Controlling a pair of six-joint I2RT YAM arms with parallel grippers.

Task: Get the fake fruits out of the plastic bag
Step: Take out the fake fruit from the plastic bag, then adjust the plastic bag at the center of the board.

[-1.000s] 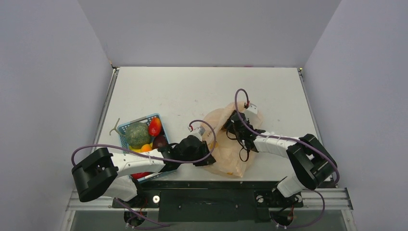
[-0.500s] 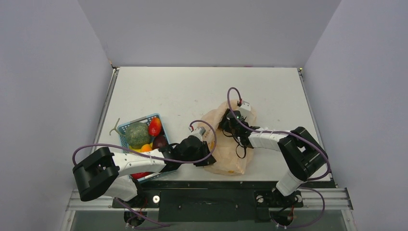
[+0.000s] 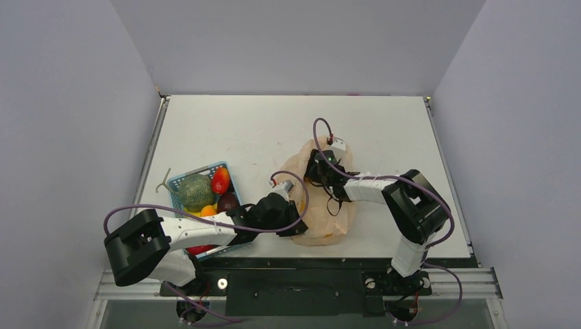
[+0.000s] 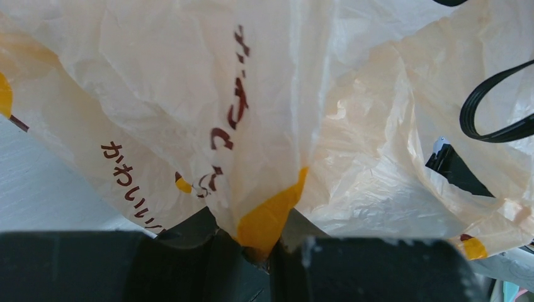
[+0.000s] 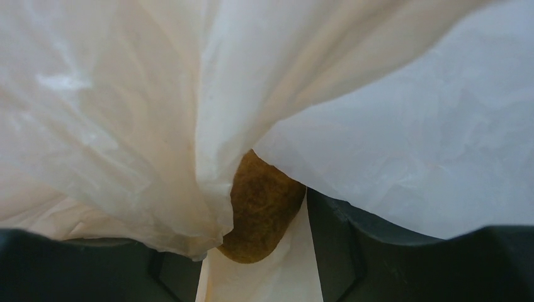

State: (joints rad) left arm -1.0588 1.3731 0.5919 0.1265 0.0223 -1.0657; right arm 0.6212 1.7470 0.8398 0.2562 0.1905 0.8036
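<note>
One plastic bag (image 4: 189, 94) on the worktop (image 3: 226, 130), pinched by the left hand (image 4: 255, 242). The right hand (image 5: 255, 264) is part open around one brown fruit (image 5: 261, 204).

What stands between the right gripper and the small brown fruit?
The plastic bag does. The small brown fruit sits inside the right gripper, but a fold of film covers its left side in the wrist view, so the finger there would likely press through plastic.

Top view is lit evenly and softly from overhead; only faint shadows are cast on the table (image 3: 240, 130). In both wrist views the bag (image 4: 189, 94) is backlit and glows. Near folds are blurred, esp. in right wrist view, where the brown fruit (image 5: 261, 214) seems soft-focused.
</note>
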